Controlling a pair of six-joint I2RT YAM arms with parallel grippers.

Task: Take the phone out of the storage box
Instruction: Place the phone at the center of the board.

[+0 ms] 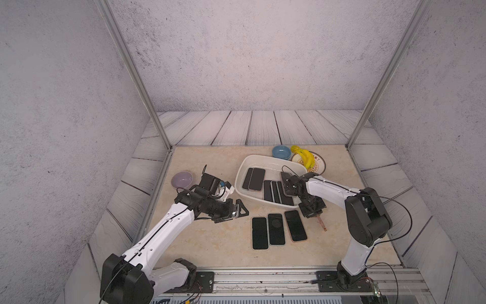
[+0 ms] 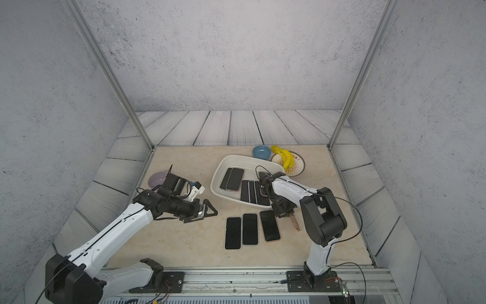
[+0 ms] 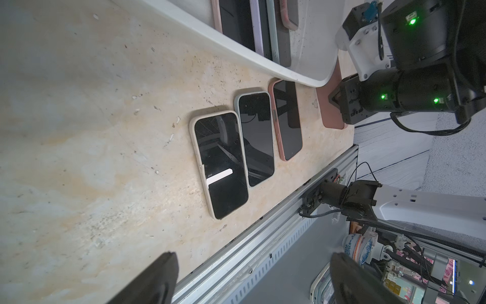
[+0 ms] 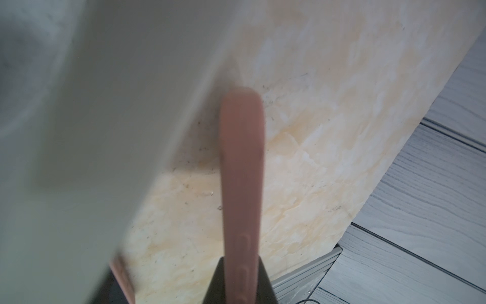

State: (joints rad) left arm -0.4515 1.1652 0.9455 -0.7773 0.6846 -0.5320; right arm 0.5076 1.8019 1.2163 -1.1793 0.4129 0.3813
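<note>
Nearest the lens, left arm stretched over beige tabletop, left gripper spread wide and empty. Beside white storage box, right arm bent down; inside box, several phones. Flat on tabletop just in front of box, row of three phones. Clamped in right gripper, pink-cased phone, thin edge toward top views, outside box, just beside its near right corner, right of row.
</note>
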